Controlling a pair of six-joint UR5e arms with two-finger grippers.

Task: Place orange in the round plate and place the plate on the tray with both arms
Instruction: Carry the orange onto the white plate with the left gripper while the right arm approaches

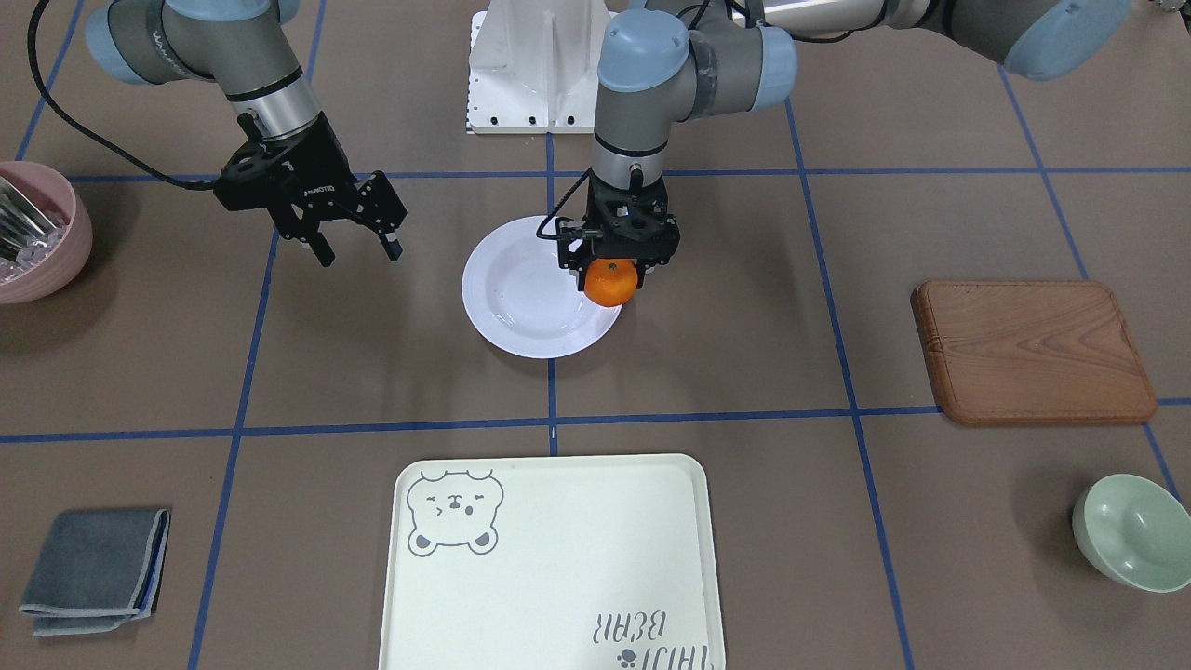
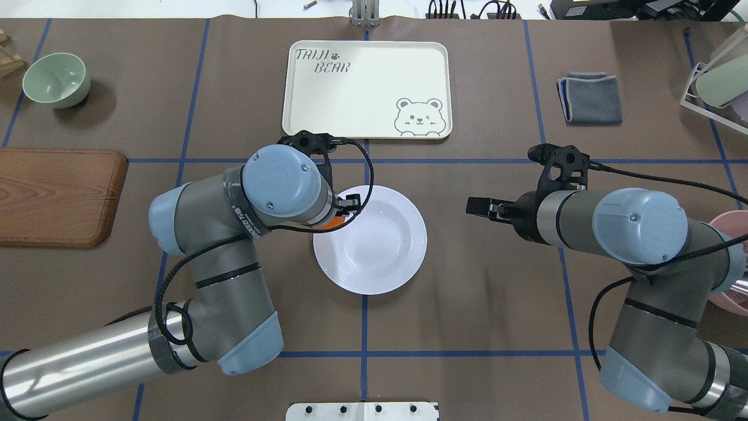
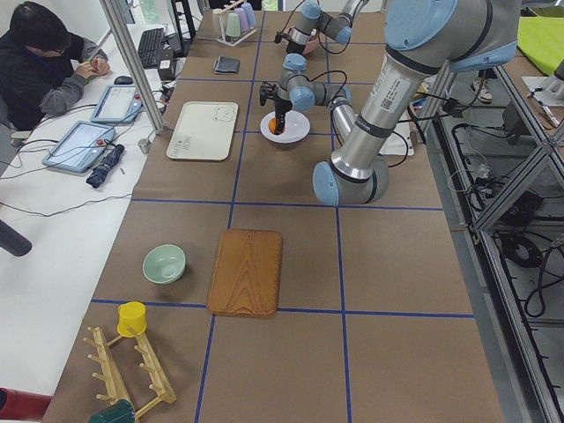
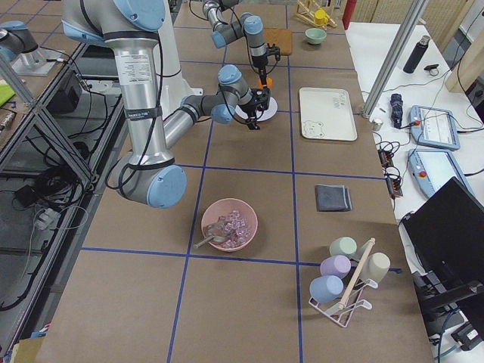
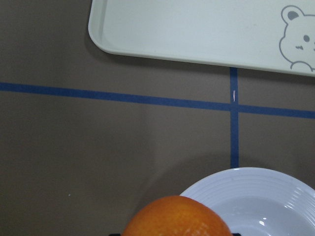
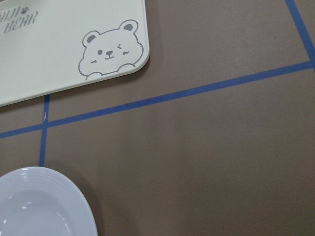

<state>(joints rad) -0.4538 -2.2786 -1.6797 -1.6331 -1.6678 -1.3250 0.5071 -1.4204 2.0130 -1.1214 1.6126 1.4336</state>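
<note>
Left pincer (image 1: 611, 272) grips one orange (image 1: 610, 285) above one plate (image 1: 521, 298).

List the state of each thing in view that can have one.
tray: empty
round plate: empty, off the tray
orange: held above plate's rim
left gripper: shut on orange
right gripper: open, empty
mint-green bowl: empty
grey cloth: folded

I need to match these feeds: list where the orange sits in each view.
Front-facing: orange at centre, in the left gripper, over the round plate's right rim.
Overhead: a sliver at the plate's upper-left rim, mostly hidden.
Exterior left: top centre, over the plate.
Exterior right: top centre, above the plate.
Left wrist: bottom edge, centre.
Right wrist: not in it.
Shared landmark: the plate.
</note>
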